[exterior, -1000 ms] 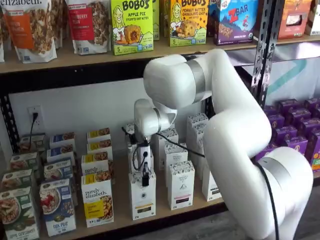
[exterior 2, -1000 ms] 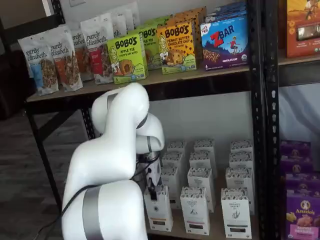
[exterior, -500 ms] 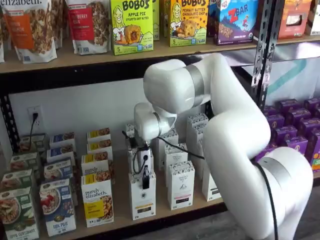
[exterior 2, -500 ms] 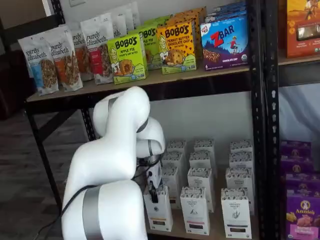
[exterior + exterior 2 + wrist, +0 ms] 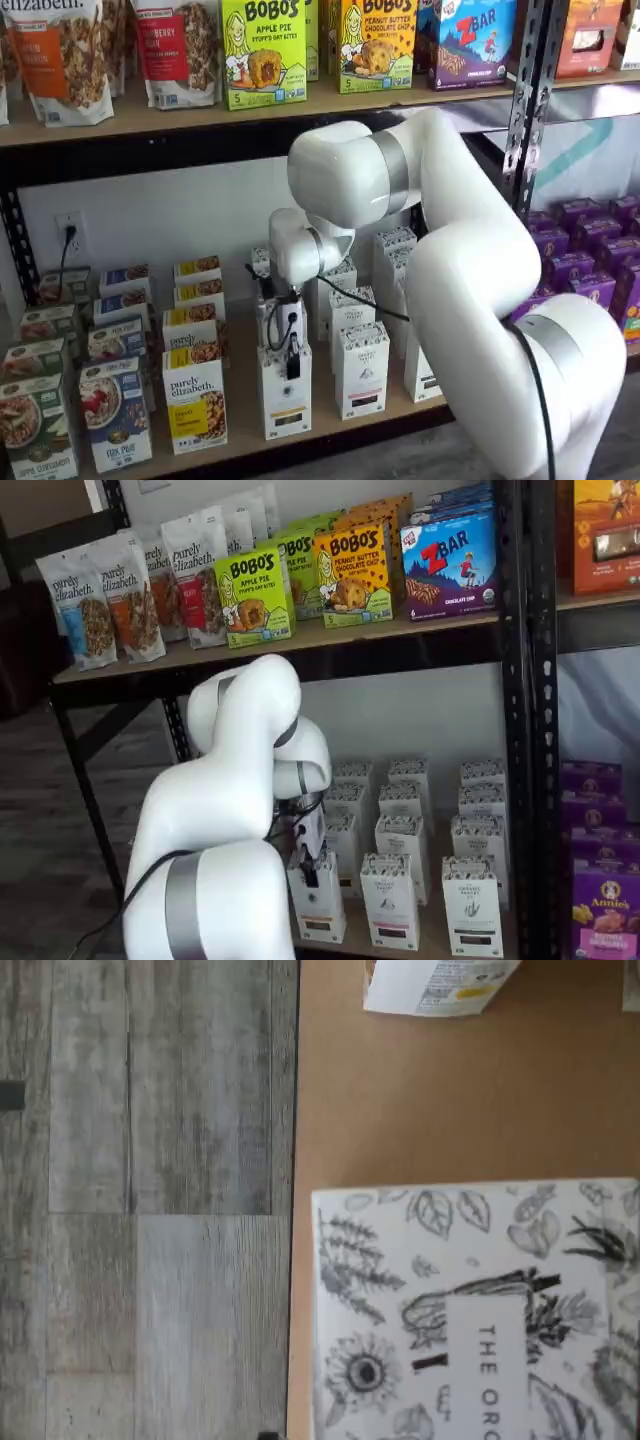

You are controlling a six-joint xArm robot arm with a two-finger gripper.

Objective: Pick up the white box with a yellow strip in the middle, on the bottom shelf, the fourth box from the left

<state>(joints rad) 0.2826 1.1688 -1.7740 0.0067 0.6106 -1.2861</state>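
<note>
My wrist camera looks straight down, close over the bottom shelf [image 5: 420, 1100]. Both shelf cameras face the rack from farther out, sharing the arm [image 5: 470, 260].

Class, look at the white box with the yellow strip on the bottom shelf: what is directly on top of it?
The gripper hangs at the white box's top; finger state unclear. More white cartons stand behind, mostly covered by the arm.

White box [image 5: 480, 1310], black botanical pattern; seemingly tan bottom shelf [image 5: 420, 1100].
</note>
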